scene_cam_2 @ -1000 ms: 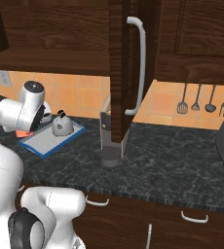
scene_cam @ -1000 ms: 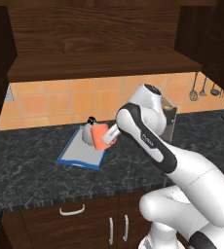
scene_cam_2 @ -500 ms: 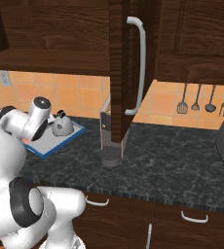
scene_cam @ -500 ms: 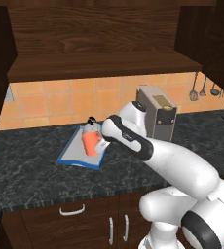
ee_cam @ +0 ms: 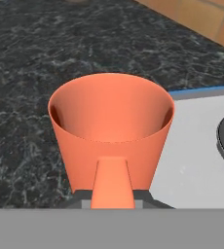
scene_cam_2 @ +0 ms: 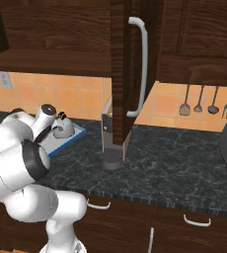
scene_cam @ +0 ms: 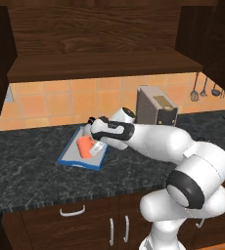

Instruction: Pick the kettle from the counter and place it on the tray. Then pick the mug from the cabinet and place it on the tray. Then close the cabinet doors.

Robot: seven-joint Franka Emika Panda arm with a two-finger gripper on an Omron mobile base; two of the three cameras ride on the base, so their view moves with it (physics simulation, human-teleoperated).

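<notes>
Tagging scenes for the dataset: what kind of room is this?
A rendered home kitchen, by the look of it: a dark marble-look counter over wooden base cabinets, an orange tiled backsplash with utensils hanging on it, and a coffee machine beside a tray.

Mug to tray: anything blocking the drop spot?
Nothing visible does. The mug, held in the gripper, hangs low over the tray; the kettle sits on the tray's far part, and bare grey surface lies beside the mug.

The mug hangs in the gripper low over the tray, the kettle behind it.
</notes>
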